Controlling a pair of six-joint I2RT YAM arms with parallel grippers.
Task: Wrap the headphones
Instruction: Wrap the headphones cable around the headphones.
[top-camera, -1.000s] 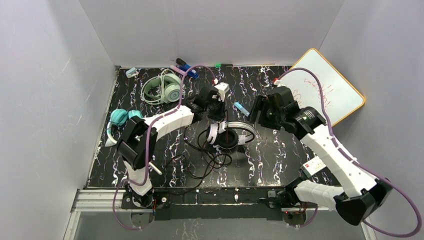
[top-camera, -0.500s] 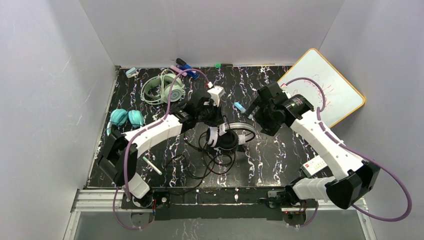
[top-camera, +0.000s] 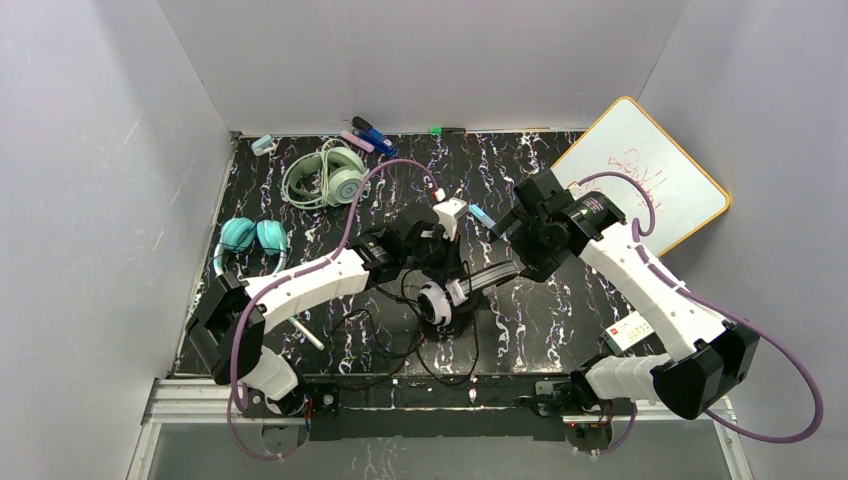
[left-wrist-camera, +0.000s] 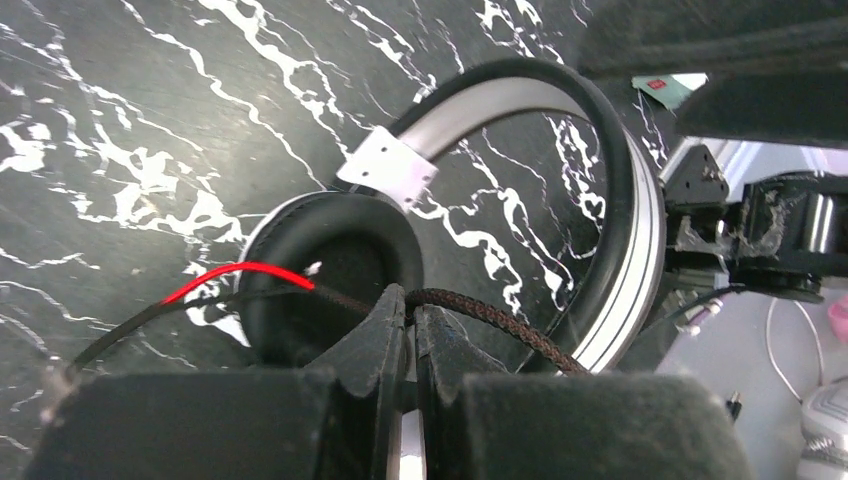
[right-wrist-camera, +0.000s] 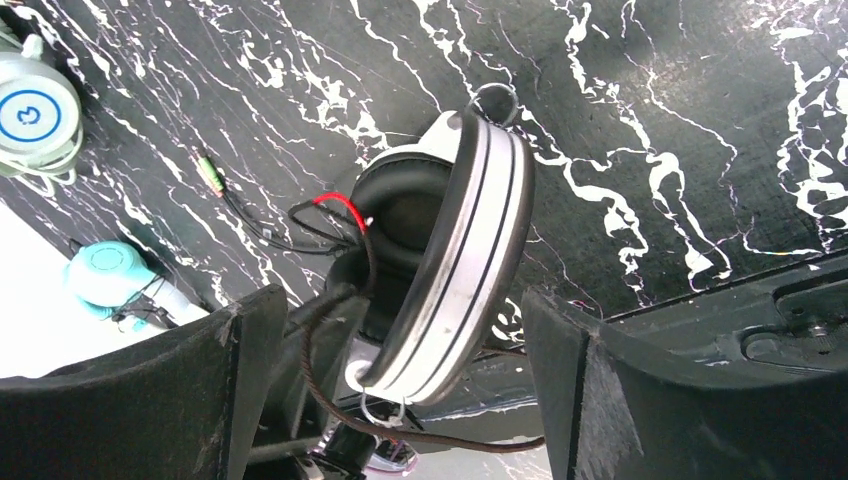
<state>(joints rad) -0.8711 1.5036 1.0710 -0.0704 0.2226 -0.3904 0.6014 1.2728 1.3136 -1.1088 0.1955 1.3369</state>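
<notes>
The black-and-white headphones (top-camera: 443, 298) lie mid-table, their silver band (top-camera: 492, 272) reaching right. My left gripper (top-camera: 440, 274) is shut on their braided black cable (left-wrist-camera: 500, 319) just above an ear cup (left-wrist-camera: 330, 250), where a red wire (left-wrist-camera: 240, 272) shows. My right gripper (top-camera: 508, 258) is open, its fingers on either side of the band (right-wrist-camera: 470, 250) with gaps on both sides. The mint-green headphones (top-camera: 325, 178) lie at the back left. The teal headphones (top-camera: 250, 237) sit by the left edge.
Loose cable loops (top-camera: 400, 330) spread toward the near edge. A whiteboard (top-camera: 645, 170) leans at the back right. Pens and markers (top-camera: 365, 135) lie along the back wall, a small blue item (top-camera: 480, 215) near the middle, a white stick (top-camera: 305, 333) near left, and a label card (top-camera: 630, 328) near right.
My left gripper has pulled the cable toward the near edge, and the black-and-white headphones shifted nearer and turned. My right gripper opened wider and now straddles the band.
</notes>
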